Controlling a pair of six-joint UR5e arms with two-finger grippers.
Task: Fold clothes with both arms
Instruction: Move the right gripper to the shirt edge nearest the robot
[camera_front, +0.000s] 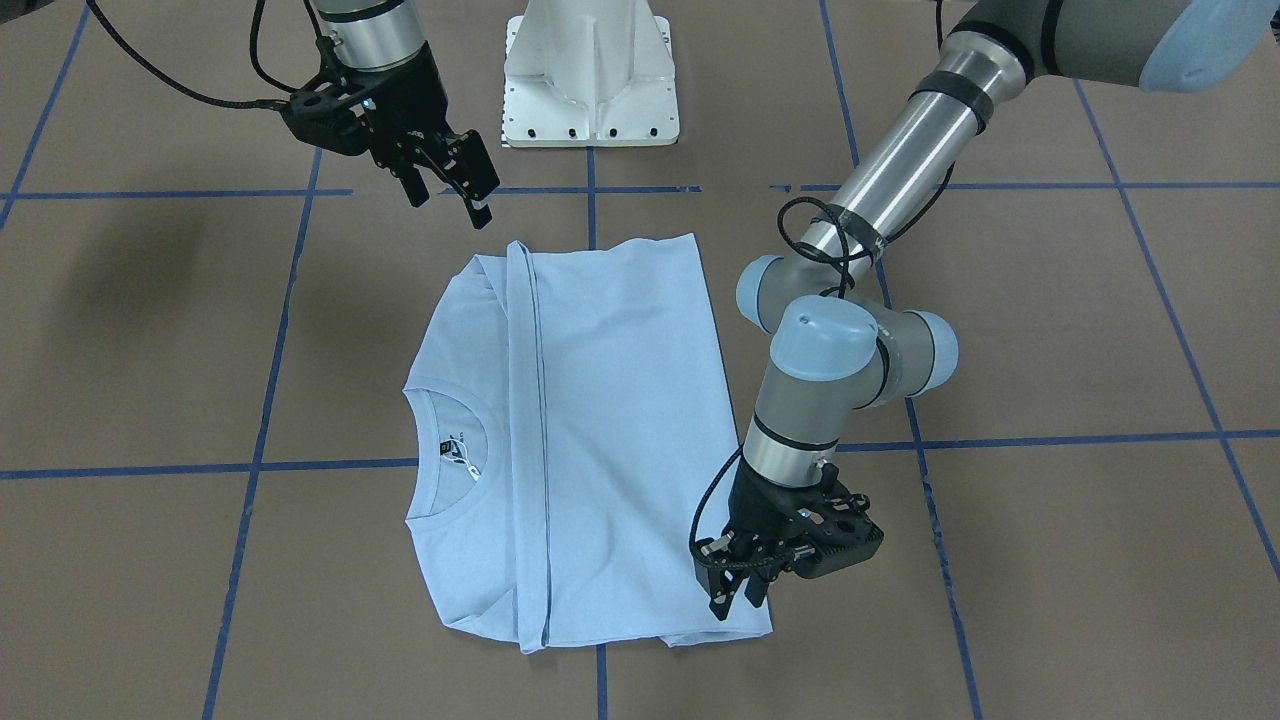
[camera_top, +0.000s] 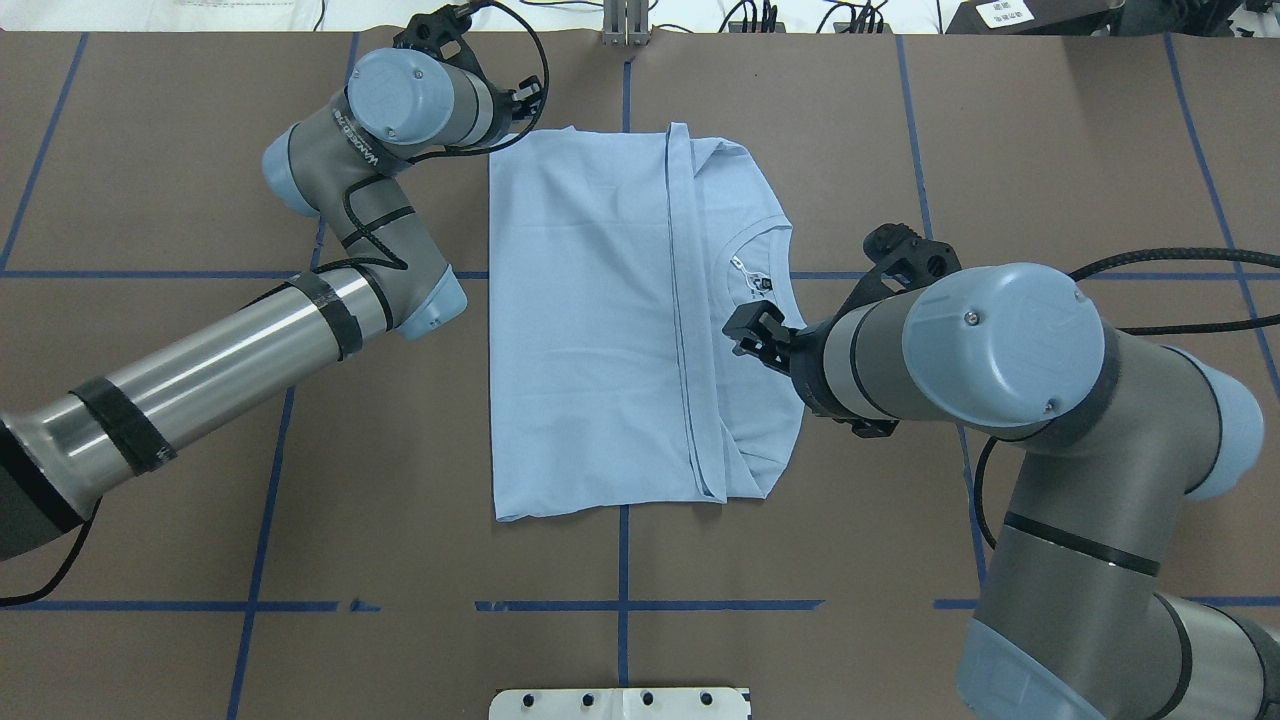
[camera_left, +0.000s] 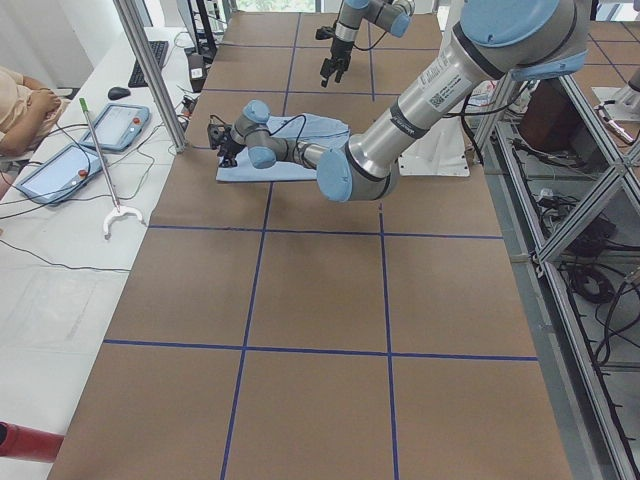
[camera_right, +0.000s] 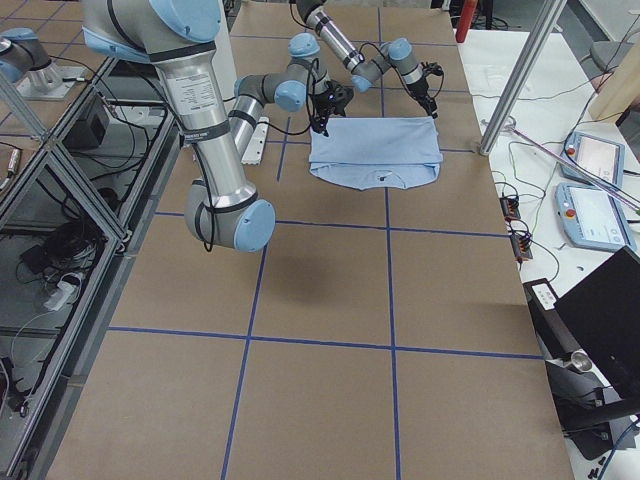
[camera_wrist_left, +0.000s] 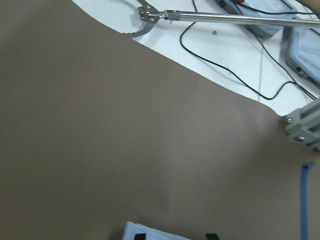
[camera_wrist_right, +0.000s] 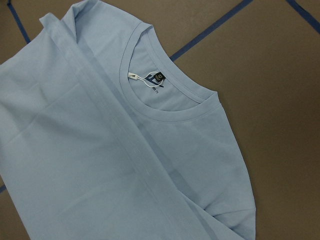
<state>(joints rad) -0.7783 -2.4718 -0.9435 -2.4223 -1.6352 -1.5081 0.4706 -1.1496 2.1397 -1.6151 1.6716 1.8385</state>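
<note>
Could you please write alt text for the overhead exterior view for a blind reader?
A partly folded light blue T-shirt lies flat on a brown table. The left gripper sits at its far left corner; the right gripper hangs open near the collar.

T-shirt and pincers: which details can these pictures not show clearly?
- Left pincer: the overhead view mostly hides it behind its own wrist; the left wrist view cuts it off at the bottom edge.
- Neck label: its small print is partly blurred even in the right wrist view.
- T-shirt: the folded-over panel covers what lies beneath it.
- Right pincer: absent from the right wrist view.
</note>
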